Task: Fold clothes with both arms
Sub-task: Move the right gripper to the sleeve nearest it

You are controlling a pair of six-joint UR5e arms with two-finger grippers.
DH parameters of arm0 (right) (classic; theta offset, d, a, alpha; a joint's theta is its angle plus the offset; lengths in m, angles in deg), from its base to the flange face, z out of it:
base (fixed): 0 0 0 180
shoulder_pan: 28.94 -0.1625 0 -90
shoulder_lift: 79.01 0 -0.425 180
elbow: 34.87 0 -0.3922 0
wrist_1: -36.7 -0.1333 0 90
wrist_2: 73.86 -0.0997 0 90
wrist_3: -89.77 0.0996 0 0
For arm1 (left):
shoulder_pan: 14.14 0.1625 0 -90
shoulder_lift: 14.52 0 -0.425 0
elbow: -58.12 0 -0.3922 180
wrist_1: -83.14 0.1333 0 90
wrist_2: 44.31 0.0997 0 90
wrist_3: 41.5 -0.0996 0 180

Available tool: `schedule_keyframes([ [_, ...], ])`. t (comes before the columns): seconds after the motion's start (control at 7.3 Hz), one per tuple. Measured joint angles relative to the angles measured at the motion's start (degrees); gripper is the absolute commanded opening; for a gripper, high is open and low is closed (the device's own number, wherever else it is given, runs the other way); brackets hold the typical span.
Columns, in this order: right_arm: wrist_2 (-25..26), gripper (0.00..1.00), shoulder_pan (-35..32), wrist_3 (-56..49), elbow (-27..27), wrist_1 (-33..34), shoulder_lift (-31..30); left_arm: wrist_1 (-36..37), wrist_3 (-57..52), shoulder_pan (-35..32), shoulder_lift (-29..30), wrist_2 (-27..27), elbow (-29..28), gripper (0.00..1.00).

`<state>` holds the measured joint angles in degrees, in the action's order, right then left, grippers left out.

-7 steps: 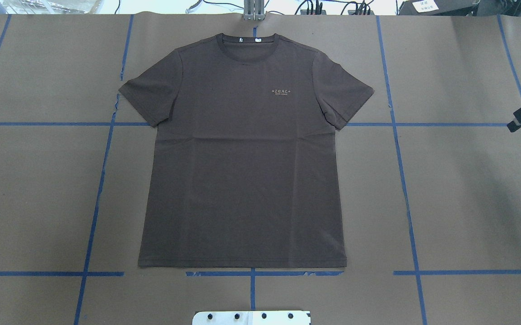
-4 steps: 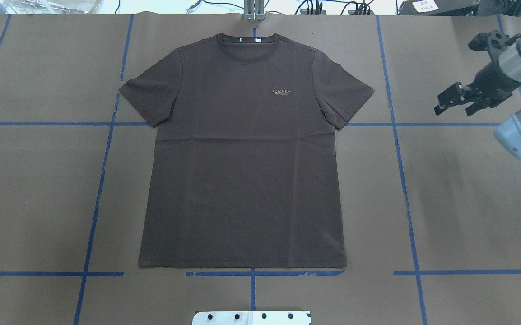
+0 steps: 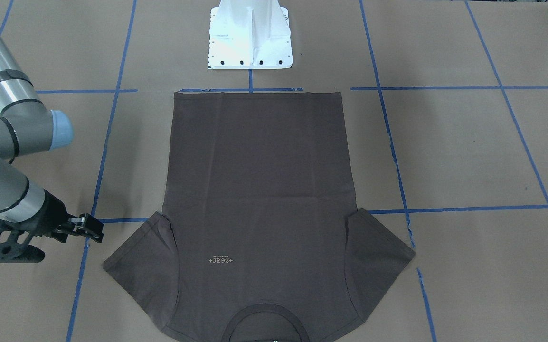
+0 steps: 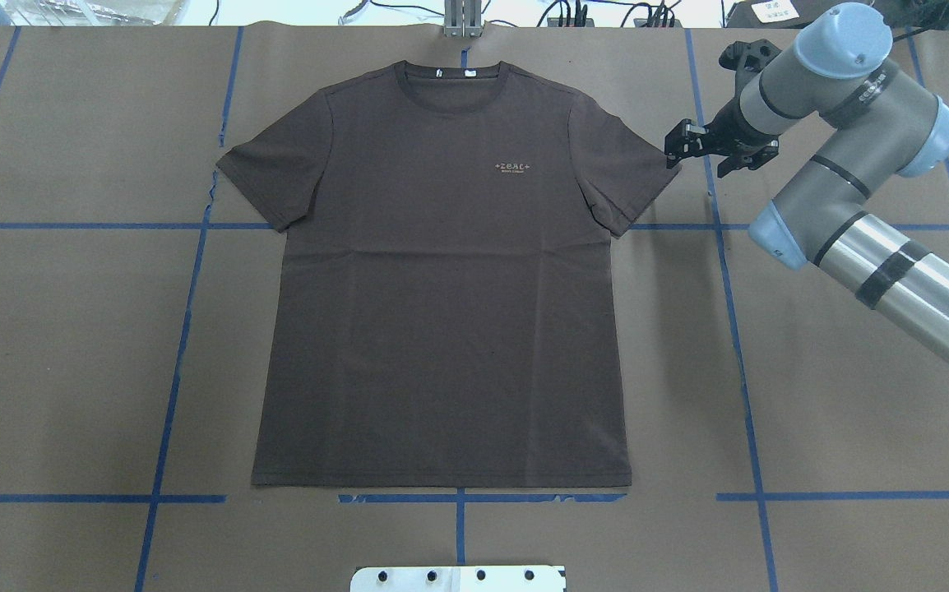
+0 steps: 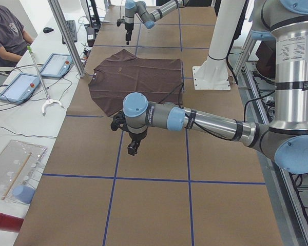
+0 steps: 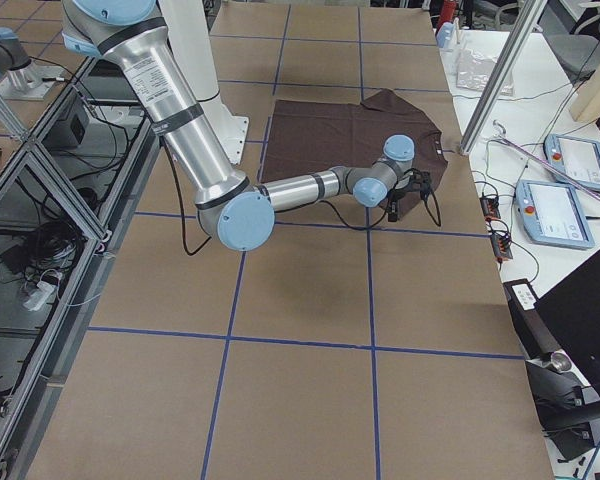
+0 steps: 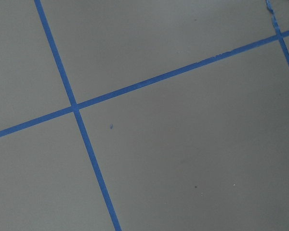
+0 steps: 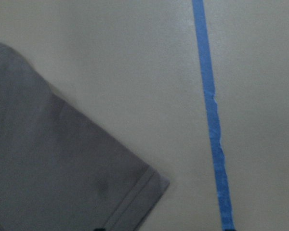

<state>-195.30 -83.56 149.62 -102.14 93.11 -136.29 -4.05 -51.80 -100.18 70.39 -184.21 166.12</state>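
Note:
The dark grey-brown T-shirt (image 4: 442, 288) lies flat and face up on the brown table, collar at the far edge. It also shows in the front view (image 3: 255, 190) and both side views (image 5: 138, 77) (image 6: 320, 130). My right gripper (image 4: 705, 154) is open and empty, just beside the tip of the shirt's right-hand sleeve; it also shows in the front view (image 3: 91, 228). The right wrist view shows that sleeve's corner (image 8: 48, 168) close below. My left gripper (image 5: 132, 148) hangs over bare table away from the shirt; I cannot tell whether it is open or shut.
The white base pedestal (image 3: 250, 38) stands at the near edge behind the shirt's hem. Blue tape lines (image 4: 729, 329) grid the table. A metal post (image 4: 462, 20) rises at the far edge. Tablets (image 5: 56, 64) and a seated person (image 5: 7, 31) are beyond it.
My right arm has swung in from the right edge, leftward and toward the far edge, up to the shirt's sleeve. The shirt has not moved.

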Motion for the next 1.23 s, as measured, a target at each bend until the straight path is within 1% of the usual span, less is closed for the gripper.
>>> schedule_keyframes([
  [0.14,2.5,0.69,1.0,1.0,2.3,-0.9,1.6,0.0,0.0,0.0,0.0,-0.1,0.2,1.00],
  [0.27,4.4,0.68,1.7,1.4,3.6,-1.2,2.6,0.0,0.0,0.0,0.0,-0.1,0.3,1.00],
  [0.55,5.9,0.65,2.3,1.5,5.3,-1.3,3.6,0.0,0.0,0.0,0.0,0.0,0.4,1.00],
  [0.69,6.3,0.55,2.3,1.5,5.7,-1.3,3.7,0.0,0.0,0.0,0.0,0.1,0.4,1.00],
  [0.96,6.8,0.00,2.4,1.5,6.1,-1.3,3.8,0.0,0.0,0.0,0.0,0.1,0.4,1.00],
  [1.23,6.9,0.00,2.4,1.6,6.1,-1.3,3.9,0.0,0.0,0.0,0.0,0.1,0.4,1.00],
])
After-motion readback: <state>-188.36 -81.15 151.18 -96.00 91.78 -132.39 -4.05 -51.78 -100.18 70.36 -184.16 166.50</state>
